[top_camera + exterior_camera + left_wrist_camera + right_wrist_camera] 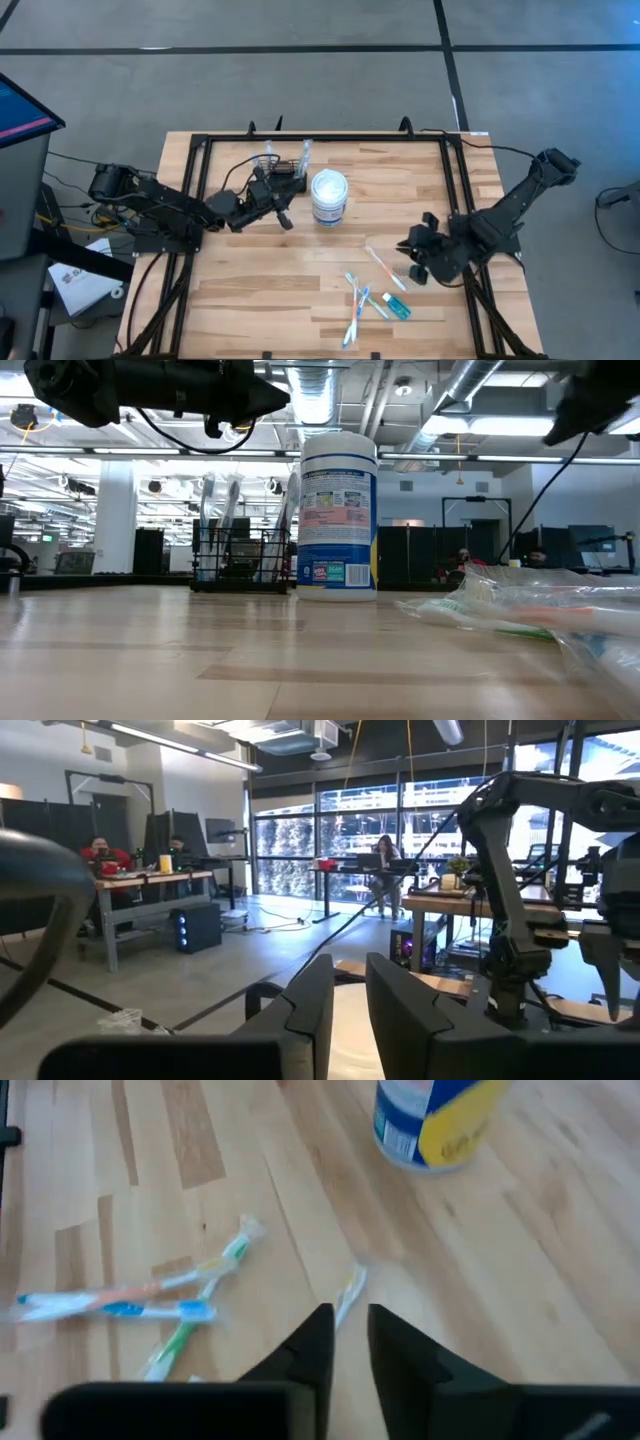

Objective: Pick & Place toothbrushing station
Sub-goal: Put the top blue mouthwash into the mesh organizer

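Observation:
The toothbrushing station, a small black wire rack point(285, 172) point(240, 560), stands on the table at the far left of centre, with toothbrushes point(215, 510) upright in it. My left gripper point(283, 217) point(349, 965) hovers just near of the rack, beside the white tub point(329, 197). It points roughly level, with a narrow gap between its fingers and nothing in it. My right gripper point(412, 248) point(350, 1315) hangs above the table at the right and slants down at a wrapped toothbrush point(348, 1292). Its fingers stand slightly apart and hold nothing.
The white tub point(338, 520) point(430, 1120) stands upright right of the rack. Several wrapped toothbrushes point(360, 300) point(120, 1295) lie loose on the near right of the table. Black frame rails point(195, 200) run along the table's left, right and far edges.

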Robot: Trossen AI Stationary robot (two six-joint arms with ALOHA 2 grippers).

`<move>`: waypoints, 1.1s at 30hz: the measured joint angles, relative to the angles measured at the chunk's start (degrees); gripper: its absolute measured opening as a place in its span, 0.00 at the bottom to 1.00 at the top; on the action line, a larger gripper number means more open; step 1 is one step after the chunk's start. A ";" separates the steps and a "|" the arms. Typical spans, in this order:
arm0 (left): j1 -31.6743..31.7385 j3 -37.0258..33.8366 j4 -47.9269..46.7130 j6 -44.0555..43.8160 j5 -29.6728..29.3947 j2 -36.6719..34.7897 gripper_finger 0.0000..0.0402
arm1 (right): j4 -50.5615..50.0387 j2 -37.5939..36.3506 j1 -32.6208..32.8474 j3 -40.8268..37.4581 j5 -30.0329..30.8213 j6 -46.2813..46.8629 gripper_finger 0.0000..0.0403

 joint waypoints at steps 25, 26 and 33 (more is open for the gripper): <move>-3.06 0.00 -0.33 -0.04 0.00 0.02 0.15 | -14.94 13.90 22.84 0.02 5.98 39.66 0.42; -3.06 0.00 -0.36 -0.04 0.00 0.02 0.15 | -14.99 14.35 23.16 0.02 6.03 40.29 0.42; -3.04 -0.02 -0.46 -0.04 -0.01 0.02 0.15 | -15.16 16.64 23.83 0.02 6.09 42.27 0.46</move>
